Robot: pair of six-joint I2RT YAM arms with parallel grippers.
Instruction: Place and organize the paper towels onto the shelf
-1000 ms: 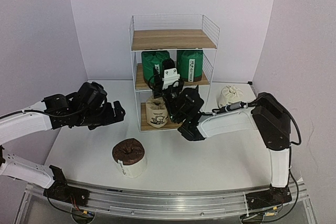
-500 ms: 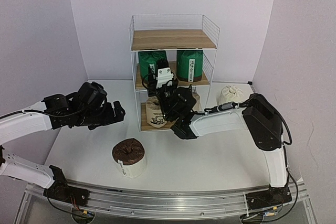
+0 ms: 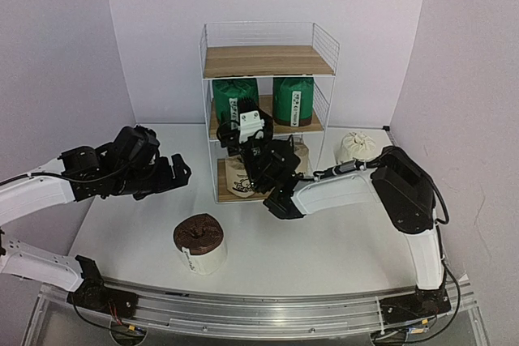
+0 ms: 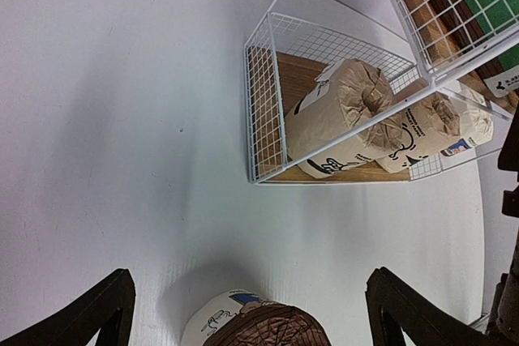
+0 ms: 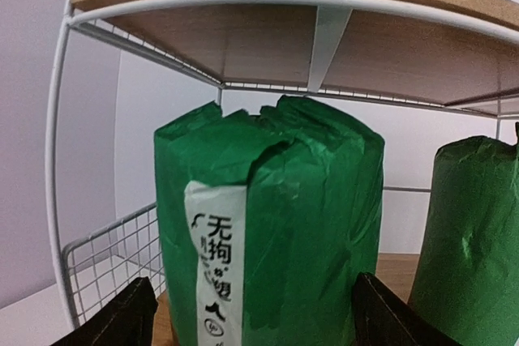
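**Paper towels: 4 of 6 shelved, 2 on the table**

Well in front of the shelf point(image 3: 268, 61), nearest the arm bases: brown-topped roll point(image 3: 199, 241), upright on the table point(image 3: 324, 257), not placed. Left gripper point(image 4: 250, 281) hangs over it with jaws wide and nothing held. The roll's top shows between the fingers at the bottom of the left wrist view, with no contact visible.

Shelf, bottom tier: left beige roll point(image 3: 237, 177) and right beige roll point(image 4: 434, 131), side by side.

Shelf, middle tier: left green roll point(image 5: 268, 224) and right green roll point(image 5: 474, 232), both upright with a gap between them. Right gripper point(image 5: 251, 285) sits at the front of this tier, jaws wide on either side of the left green roll. I read it as not clamped.

Shelf, top tier: bare board.

Just right of the shelf, on the table: white roll point(image 3: 357, 147), not placed.

Judgement: about two thirds done. The brown-topped roll and the white roll remain, and the top tier is the obvious slot.

Hard to make out:
- The right arm covers most of the right beige roll and the front of the bottom tier in the top view.
- Mesh and lens skew in the left wrist view leave it unclear whether the beige rolls stand straight or lean.
- The right fingers are cut off by the frame edge, so contact with the left green roll can't be confirmed.
- The white roll's label is unreadable.
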